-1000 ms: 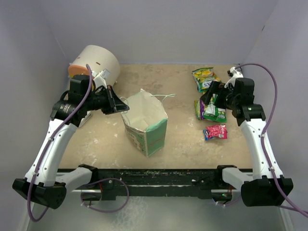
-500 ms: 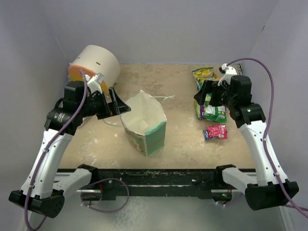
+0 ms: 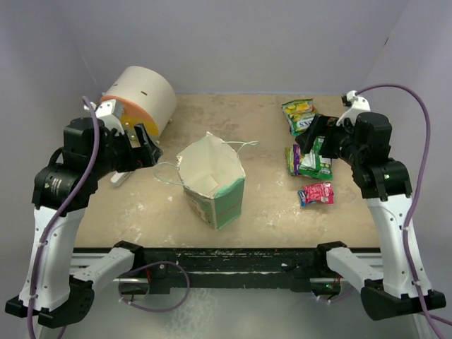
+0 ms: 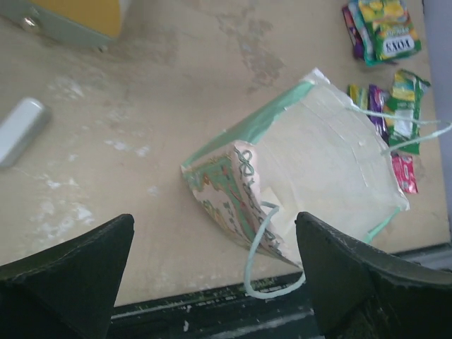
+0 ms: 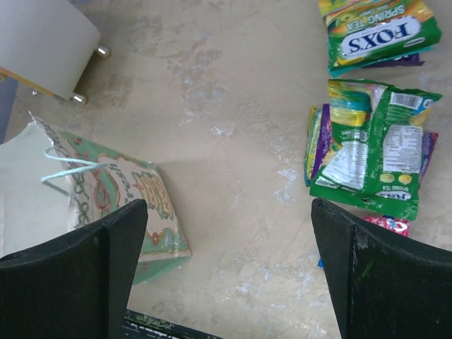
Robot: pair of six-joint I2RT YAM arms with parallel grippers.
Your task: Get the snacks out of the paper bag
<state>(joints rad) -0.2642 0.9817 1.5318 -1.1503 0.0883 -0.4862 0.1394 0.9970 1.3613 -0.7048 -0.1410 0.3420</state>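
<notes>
The green paper bag (image 3: 212, 180) stands upright in the middle of the table, mouth up, and its pale inside (image 4: 332, 162) and green-printed outside show. One string handle (image 4: 258, 261) hangs loose on its left side. My left gripper (image 3: 145, 143) hovers open left of the bag, holding nothing (image 4: 214, 219). The snacks lie at the right: a FOX'S packet (image 3: 302, 114), a green-white packet (image 3: 316, 161) on a purple one (image 3: 291, 159), and a pink one (image 3: 316, 192). Above them my right gripper (image 3: 311, 141) stands open and empty (image 5: 229, 205). In the right wrist view the bag (image 5: 106, 198) is at the left.
A big cream cylinder with an orange face (image 3: 141, 95) lies at the back left. A white stick-shaped piece (image 4: 18, 131) rests on the table near it. The black front rail (image 3: 226, 258) bounds the near edge, and grey walls close in on three sides.
My left gripper has opened, let go of the bag's string handle and drawn back to the left. The right arm has pulled up and slightly right. The bag stays upright.
</notes>
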